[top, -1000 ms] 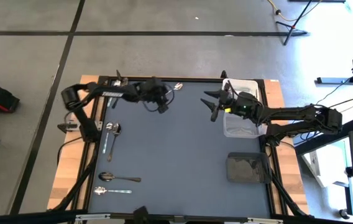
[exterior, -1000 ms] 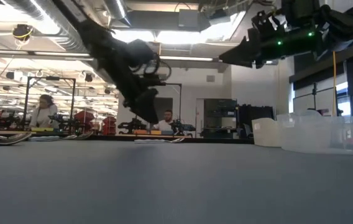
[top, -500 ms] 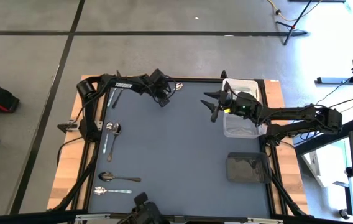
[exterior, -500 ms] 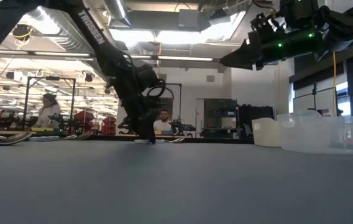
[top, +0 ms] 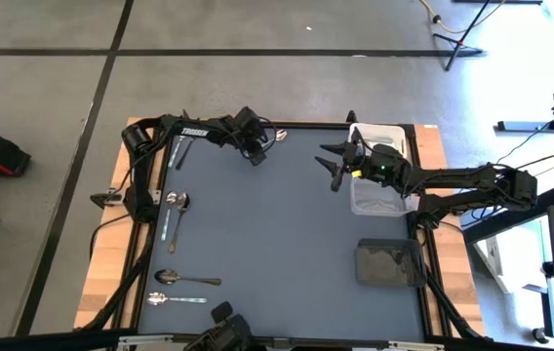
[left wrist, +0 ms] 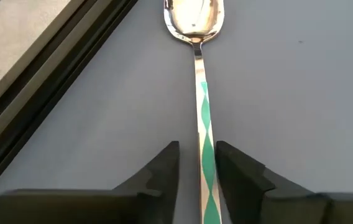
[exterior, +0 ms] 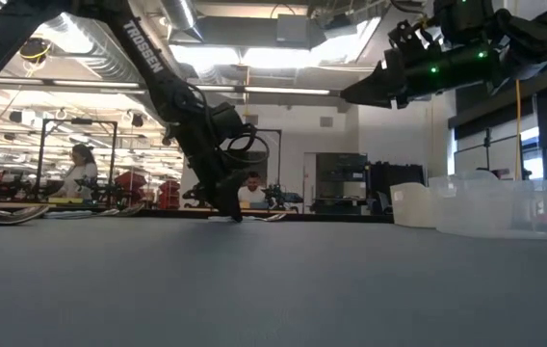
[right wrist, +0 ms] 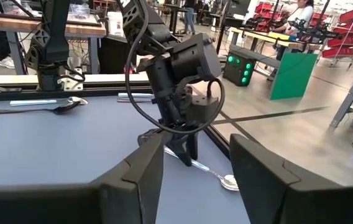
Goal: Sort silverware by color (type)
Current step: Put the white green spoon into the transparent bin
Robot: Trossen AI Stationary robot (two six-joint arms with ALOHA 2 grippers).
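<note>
On the left of the bench (top: 287, 224), spoons (top: 175, 209) lie along the edge. At the far edge, the left gripper (left wrist: 197, 167) is down at the surface, its fingers set narrowly either side of a shiny spoon's (left wrist: 196, 74) handle. To the right, the right gripper (top: 334, 164) hovers spread wide beside the clear bin (top: 373, 191).

The left gripper (exterior: 230, 214) is down at the far surface (exterior: 273, 280), seemingly touching the spoon (exterior: 254, 218). The right gripper (exterior: 360, 92) hovers high. 2 pale bins (exterior: 481, 207) stand right.
</note>
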